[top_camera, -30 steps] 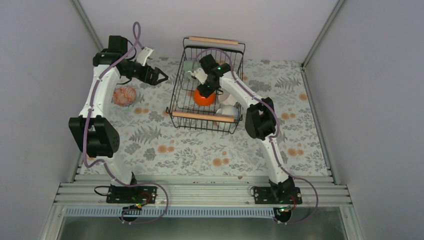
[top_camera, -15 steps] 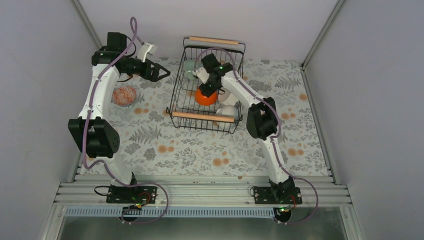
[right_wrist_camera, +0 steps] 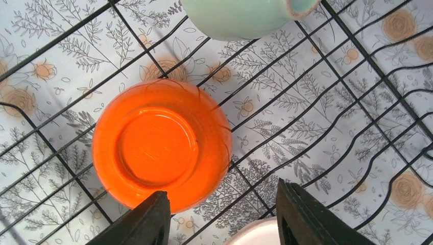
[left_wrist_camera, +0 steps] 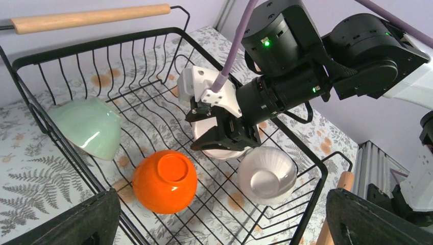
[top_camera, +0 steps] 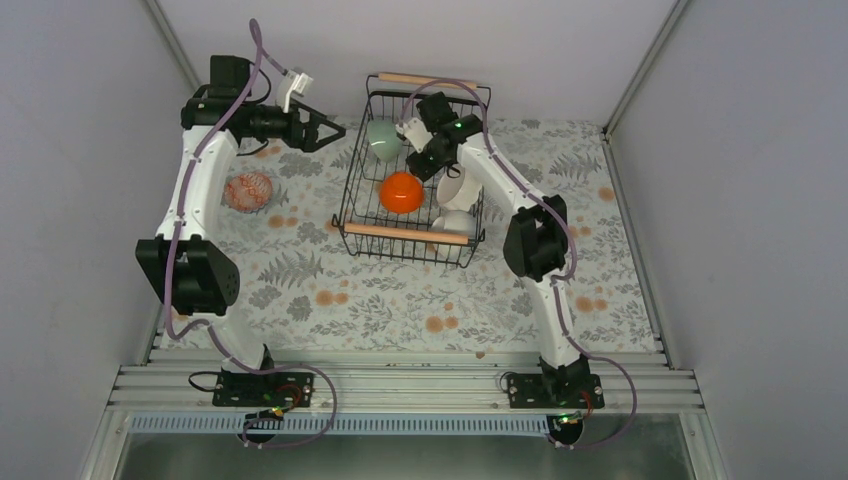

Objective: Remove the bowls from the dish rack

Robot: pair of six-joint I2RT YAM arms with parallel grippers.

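Bowls: I log one pinkish-orange patterned bowl (top_camera: 249,190) out on table (top_camera: 400,300); glossy orange bowl (top_camera: 401,192), mint-green bowl (top_camera: 383,139), two white bowls (left_wrist_camera: 267,171) inside black wire dish rack (top_camera: 405,232); left gripper (top_camera: 325,131), right gripper (left_wrist_camera: 223,140) both agape, empty

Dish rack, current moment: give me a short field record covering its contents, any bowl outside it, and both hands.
rack: dish rack, black wire, wooden handles
inside: orange bowl, base up; mint-green bowl, tipped against the far-left wall; plain white bowl and scalloped white bowl on the right side
outside: patterned bowl on the table, left of the rack
right hand: open, empty, over the rack
left hand: open, empty, beside the rack's far-left corner
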